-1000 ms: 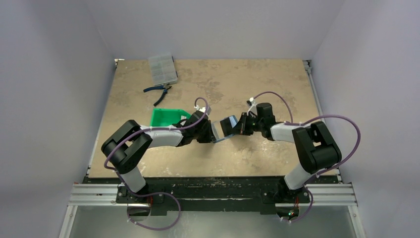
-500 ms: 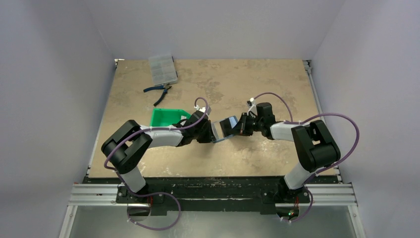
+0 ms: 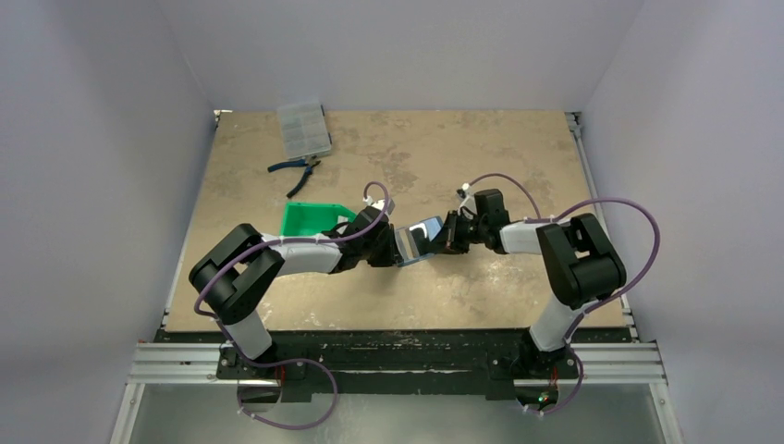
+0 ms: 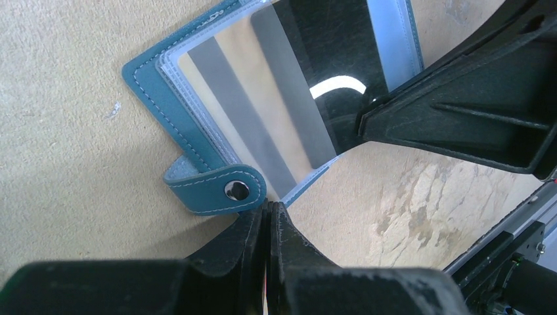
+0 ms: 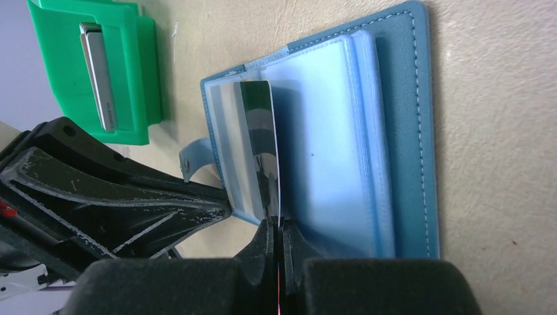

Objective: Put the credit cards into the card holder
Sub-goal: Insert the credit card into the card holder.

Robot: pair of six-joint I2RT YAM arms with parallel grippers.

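Observation:
The teal-blue card holder lies open on the table between both arms, its clasp tab pointing at the left wrist camera. My left gripper is shut on the near edge of the holder's left flap. My right gripper is shut on a thin credit card, seen edge-on and standing between the clear inner pockets. In the left wrist view that card looks shiny and mirror-like inside the pocket leaves. Another pale card sits in the green tray.
The green tray stands just left of the left gripper. Blue-handled pliers and a clear compartment box lie at the back left. White walls close in the table on three sides.
The right arm has crept a little to the left, pushing its card further into the holder. The left arm and the holder have stayed put.

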